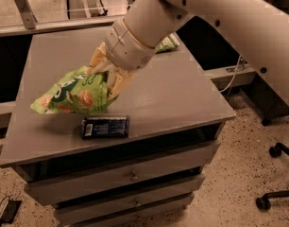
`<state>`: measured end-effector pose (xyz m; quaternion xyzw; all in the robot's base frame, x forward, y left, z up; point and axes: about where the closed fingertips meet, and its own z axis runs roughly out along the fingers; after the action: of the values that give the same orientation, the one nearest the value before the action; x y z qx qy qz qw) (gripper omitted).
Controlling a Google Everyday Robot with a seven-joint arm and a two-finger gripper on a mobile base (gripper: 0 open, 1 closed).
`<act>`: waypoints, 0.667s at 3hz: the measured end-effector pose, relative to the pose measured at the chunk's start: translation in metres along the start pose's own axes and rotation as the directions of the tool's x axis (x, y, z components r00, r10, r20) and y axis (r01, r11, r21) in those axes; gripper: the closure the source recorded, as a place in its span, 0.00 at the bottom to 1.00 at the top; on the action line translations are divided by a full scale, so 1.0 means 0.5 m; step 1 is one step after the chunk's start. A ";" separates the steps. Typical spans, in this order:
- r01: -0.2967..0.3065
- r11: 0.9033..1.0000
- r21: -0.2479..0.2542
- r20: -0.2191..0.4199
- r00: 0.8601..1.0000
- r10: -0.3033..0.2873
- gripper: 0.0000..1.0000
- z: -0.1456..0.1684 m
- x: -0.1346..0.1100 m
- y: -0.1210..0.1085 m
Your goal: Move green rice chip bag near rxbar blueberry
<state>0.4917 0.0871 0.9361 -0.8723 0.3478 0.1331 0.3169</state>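
The green rice chip bag [71, 93], puffy lime green with round chip pictures, hangs low over the grey table top [177, 93], just behind the rxbar blueberry [105, 126]. The bar is a flat dark blue wrapper with a white patch at its left end, lying near the table's front edge. My gripper [106, 77] is opening at the right end of the bag, coming down from the big white arm at upper right. The bag's lower edge is close to the table; I cannot tell if it touches.
A second, flatter green bag [165, 44] lies at the table's back right, partly hidden by the arm. The table has drawers [130, 176] below its front. An office chair base [276, 174] stands on the floor at right.
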 end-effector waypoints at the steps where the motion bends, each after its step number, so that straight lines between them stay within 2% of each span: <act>1: 0.002 1.000 -0.002 0.001 1.000 -0.002 0.13 0.003 -0.002 0.000; 2: 0.004 1.000 -0.003 0.002 1.000 -0.004 0.00 0.005 -0.005 -0.001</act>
<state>0.4903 0.0902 0.9353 -0.8734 0.3453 0.1340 0.3161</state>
